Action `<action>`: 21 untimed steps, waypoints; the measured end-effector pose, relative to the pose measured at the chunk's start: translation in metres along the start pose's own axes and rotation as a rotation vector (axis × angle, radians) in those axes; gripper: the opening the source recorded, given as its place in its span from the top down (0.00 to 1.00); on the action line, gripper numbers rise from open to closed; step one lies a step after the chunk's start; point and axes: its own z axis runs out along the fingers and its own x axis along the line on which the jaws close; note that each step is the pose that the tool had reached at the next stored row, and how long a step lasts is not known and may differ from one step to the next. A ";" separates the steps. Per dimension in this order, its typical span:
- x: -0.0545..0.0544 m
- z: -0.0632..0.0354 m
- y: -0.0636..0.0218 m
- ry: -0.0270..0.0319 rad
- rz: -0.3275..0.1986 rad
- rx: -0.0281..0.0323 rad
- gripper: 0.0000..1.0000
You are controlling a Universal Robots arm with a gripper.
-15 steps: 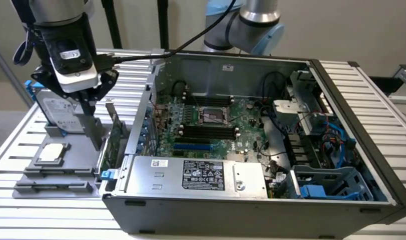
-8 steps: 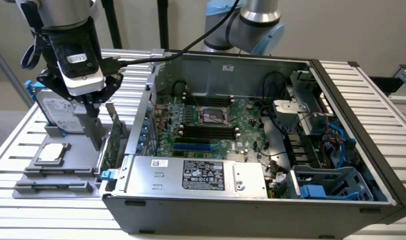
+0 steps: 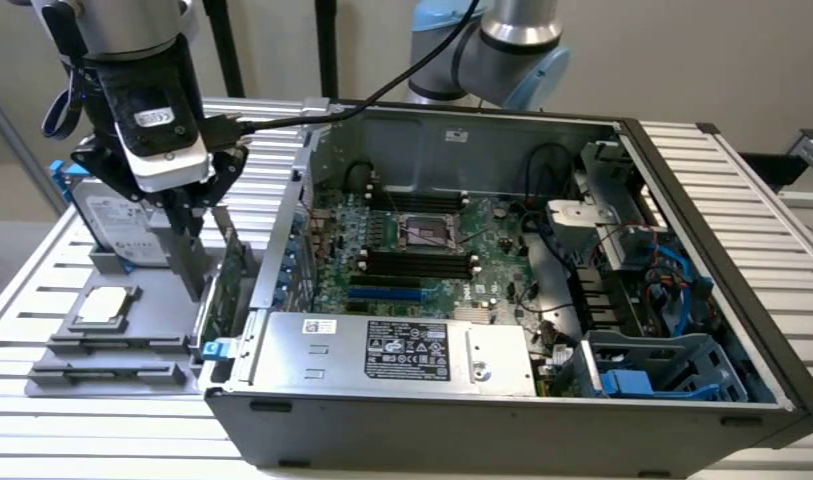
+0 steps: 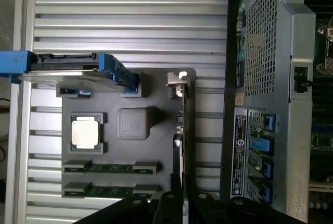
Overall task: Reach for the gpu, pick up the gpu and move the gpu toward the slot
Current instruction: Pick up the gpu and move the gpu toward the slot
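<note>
Writing: white sticker on power supply (image 3: 406,350) and sticker on hard drive (image 3: 119,225), print too small to read. Same for the label strip on the computer case (image 4: 291,130) rear wall.

gpu (image 4: 182,130) stands on its edge in a slot of the gray holder tray (image 4: 112,148), along the tray side nearest the case. Its long axis runs parallel to the case wall. The silver bracket end is at the hard-drive end of the tray.

gripper (image 4: 182,203) is down over the card's other end, above its edge. It is not clamped on the card. Cannot tell whether it is shut or slack.

Room: only a narrow strip between card and case. On the other side are the tray block and the square chip (image 4: 85,133), well apart. There is open slatted table (image 4: 130,15) beyond the tray.
</note>
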 end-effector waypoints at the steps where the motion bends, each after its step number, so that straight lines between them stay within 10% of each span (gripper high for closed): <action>1: 0.000 0.0000 0.0000 0.0000 0.000 0.0000 0.76; 9: 0.000 0.0019 0.0000 -0.0018 0.000 -0.0003 0.47; 16: 0.003 0.0125 -0.0003 -0.0274 0.000 0.0006 0.47; 21: 0.006 0.0217 -0.0012 -0.0343 -0.001 0.0006 0.47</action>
